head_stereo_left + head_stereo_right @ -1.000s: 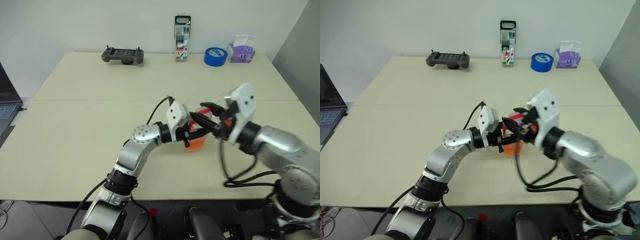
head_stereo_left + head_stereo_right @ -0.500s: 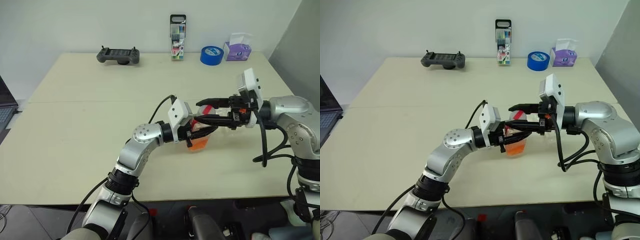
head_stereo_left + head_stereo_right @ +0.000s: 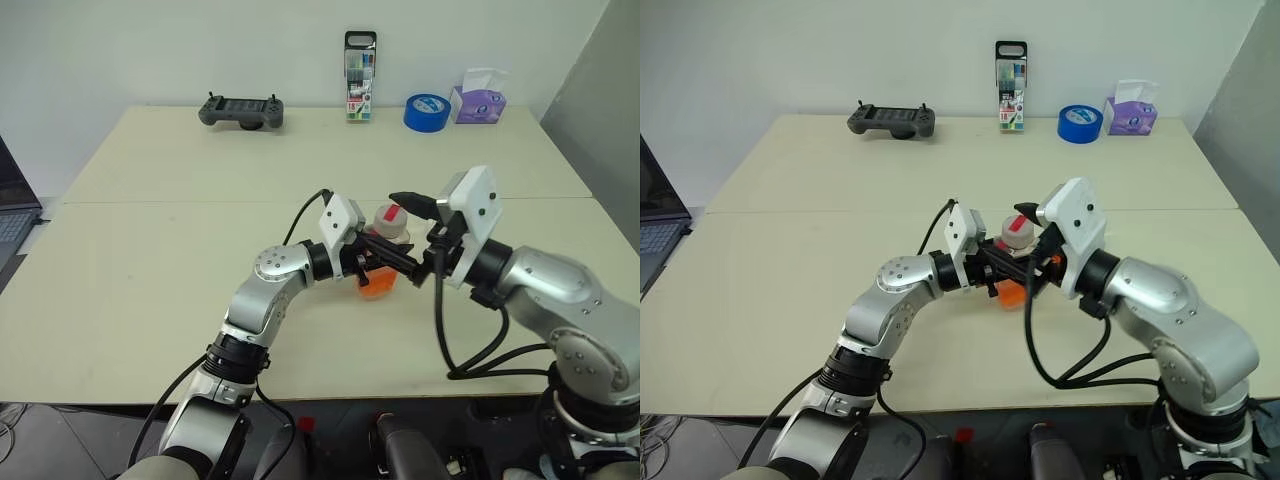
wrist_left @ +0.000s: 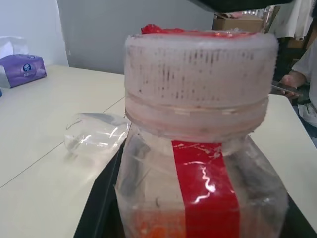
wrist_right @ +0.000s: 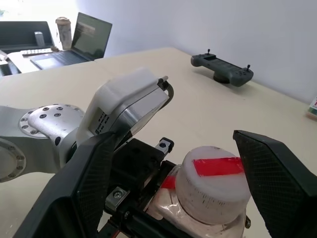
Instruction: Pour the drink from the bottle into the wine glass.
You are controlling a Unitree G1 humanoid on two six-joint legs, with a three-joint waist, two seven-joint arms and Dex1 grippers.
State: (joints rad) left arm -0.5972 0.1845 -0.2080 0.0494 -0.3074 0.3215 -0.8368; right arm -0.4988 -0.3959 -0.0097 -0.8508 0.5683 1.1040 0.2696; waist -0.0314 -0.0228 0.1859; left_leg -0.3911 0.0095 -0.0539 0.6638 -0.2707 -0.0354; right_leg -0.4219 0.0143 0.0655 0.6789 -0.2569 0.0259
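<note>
My left gripper point(image 3: 398, 264) is shut on the bottle point(image 3: 384, 252) and holds it upright over the middle of the table. The bottle is small and clear, with a whitish ribbed cap point(image 5: 213, 183) crossed by a red strip. The orange drink point(image 3: 1010, 294) sits in its lower part. My right gripper point(image 3: 406, 236) comes in from the right and is open. Its black fingers point(image 5: 94, 183) stand on either side of the cap, clear of it. Beyond the bottle in the left wrist view is the clear bowl of the wine glass point(image 4: 96, 131). I cannot tell how the glass stands.
Along the table's far edge point(image 3: 300, 108) sit a black handheld controller point(image 3: 241, 110), a tall clear marker-pen case point(image 3: 359, 62), a blue tape roll point(image 3: 427, 111) and a purple tissue box point(image 3: 479, 101). A laptop point(image 3: 658, 215) lies off the left side.
My right gripper has opened wider and swung in so that its fingers straddle the bottle's cap. The left gripper keeps its hold and has shifted the bottle slightly. The head camera has also shifted.
</note>
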